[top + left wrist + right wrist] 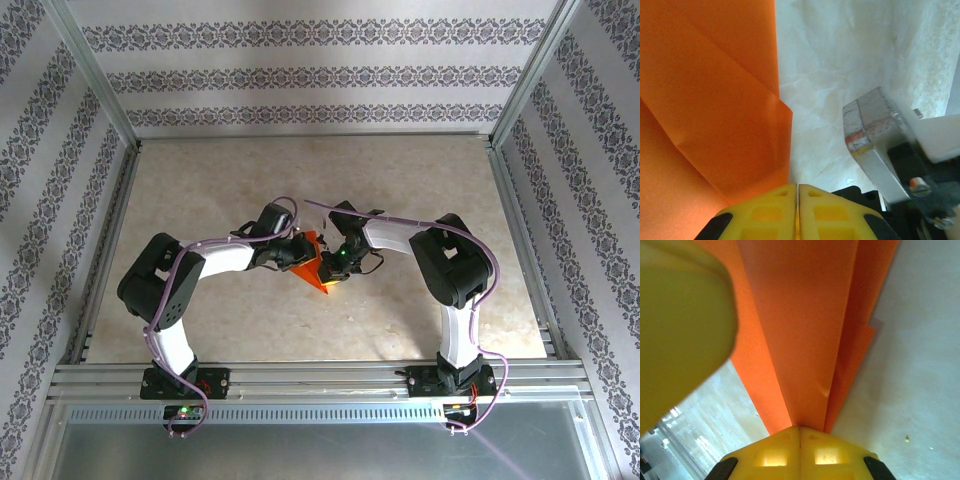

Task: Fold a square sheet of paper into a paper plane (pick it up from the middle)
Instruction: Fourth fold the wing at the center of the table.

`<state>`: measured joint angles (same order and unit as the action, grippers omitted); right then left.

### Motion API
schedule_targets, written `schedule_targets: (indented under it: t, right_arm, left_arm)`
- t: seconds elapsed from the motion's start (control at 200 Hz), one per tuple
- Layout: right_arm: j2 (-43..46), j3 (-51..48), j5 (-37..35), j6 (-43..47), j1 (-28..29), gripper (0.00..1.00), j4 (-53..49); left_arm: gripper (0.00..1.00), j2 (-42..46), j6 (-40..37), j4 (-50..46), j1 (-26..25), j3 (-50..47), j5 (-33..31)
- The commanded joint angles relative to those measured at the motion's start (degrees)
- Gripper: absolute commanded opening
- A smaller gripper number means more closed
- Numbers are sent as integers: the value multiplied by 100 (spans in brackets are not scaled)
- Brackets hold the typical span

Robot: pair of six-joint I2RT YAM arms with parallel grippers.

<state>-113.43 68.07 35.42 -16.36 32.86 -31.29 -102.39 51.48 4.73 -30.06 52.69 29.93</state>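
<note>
Pinching from both sides, I have my left claw [293,251] and my right claw [336,262] brought together over the middle of the table [400,180], with the orange paper [312,270] between them. In the left wrist view, the yellow fingers of my left claw [798,186] are pressed flat together, and the creased paper [715,100] runs down to their seam on the left side. In the right wrist view, my right claw [800,429] is clenched too, and the folded layers of paper [800,330] narrow into the line where its fingers meet. The paper shows several straight creases and overlapping flaps. A blurred yellow mass [680,325] sits close to that lens at the upper left; I cannot tell what it is.
</note>
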Motion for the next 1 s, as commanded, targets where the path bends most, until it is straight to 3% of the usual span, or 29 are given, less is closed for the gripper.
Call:
schedule_targets:
  t: [0.0,0.55,0.994]
  right_arm:
    - [-412,-308,-1057,-93,-17,6,-220]
    - [-439,-374,-1669,-161,93,5,-390]
    - [-468,-589,-2131,-157,136,5,-493]
  left_arm:
    - [10,-168,106,68,-143,-104,-13]
    - [10,-443,-130,-436,-159,39,-610]
    - [12,-755,-660,-637,480,519,-379]
